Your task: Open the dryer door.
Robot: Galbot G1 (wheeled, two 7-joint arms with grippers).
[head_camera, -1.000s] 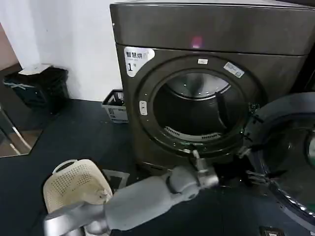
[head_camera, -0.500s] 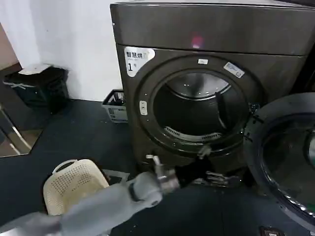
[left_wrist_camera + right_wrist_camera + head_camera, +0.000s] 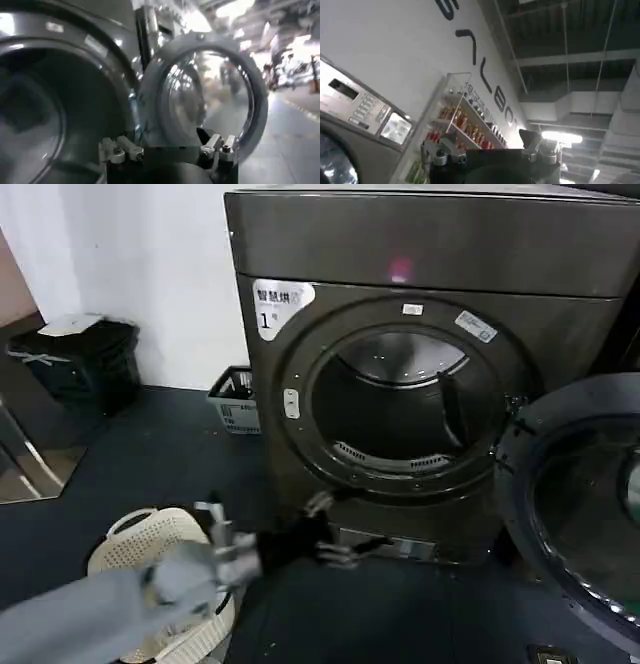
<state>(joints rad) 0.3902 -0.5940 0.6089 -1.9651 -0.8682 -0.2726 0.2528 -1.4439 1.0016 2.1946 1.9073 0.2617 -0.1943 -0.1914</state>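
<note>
The dryer door (image 3: 585, 504) hangs open; left hand (image 3: 335, 534) low, fingers spread.

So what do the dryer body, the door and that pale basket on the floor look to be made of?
The dryer: probably brushed metal, dark grey-bronze with a dull sheen. The dryer door: shiny chrome-like ring reflecting the room, around tinted glass or clear plastic. The basket: likely cream moulded plastic, perforated.

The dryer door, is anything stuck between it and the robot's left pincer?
Nothing visible. The dryer door hangs wide open at the right of the dryer. The left pincer, open and empty, sits low before the machine, with bare dark floor between them.
</note>
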